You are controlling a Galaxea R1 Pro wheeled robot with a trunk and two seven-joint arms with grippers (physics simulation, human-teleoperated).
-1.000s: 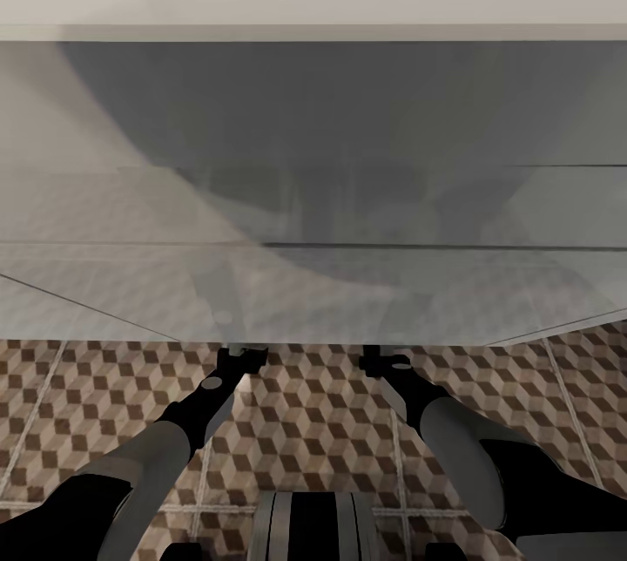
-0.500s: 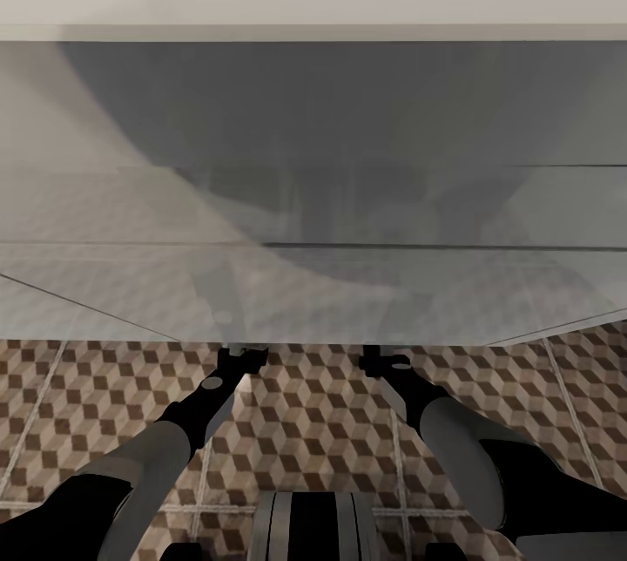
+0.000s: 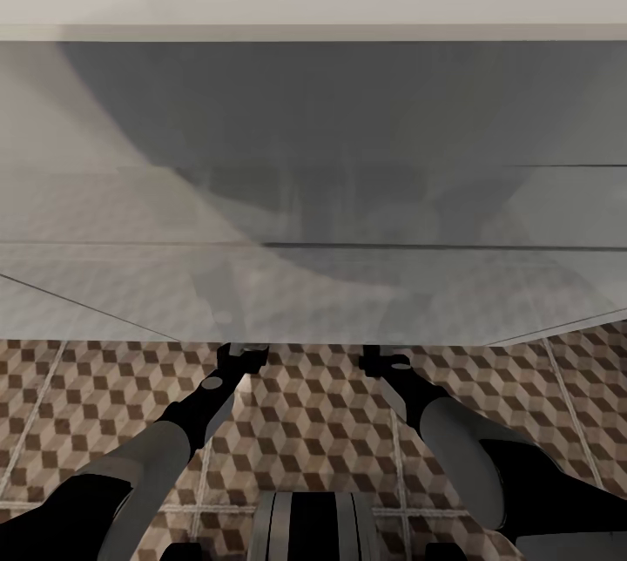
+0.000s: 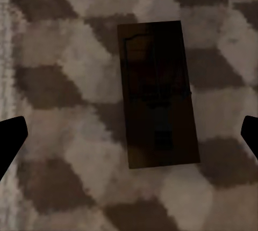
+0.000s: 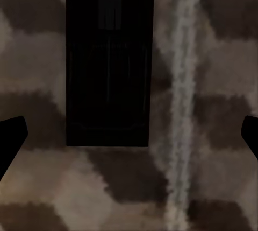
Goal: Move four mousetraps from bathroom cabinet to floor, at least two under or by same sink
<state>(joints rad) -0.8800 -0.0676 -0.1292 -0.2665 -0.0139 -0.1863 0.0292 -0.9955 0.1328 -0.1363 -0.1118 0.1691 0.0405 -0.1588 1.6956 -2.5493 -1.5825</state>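
The wide white sink spans the head view from above, and both arms reach under its front edge over the cube-patterned bathroom floor. In the left wrist view a mousetrap lies flat on the tiles as a dark rectangle in shadow, below my open left gripper, untouched by it. Another mousetrap shows in the right wrist view, flat on the tiles beside a pale grout line, with my right gripper open over it. In the head view the left gripper and right gripper sit at the sink's edge. The cabinet is out of view.
The sink body hangs close above both wrists and hides the floor beyond them. Bare tiles stretch left and right of the arms. My base stands at the near edge of the head view.
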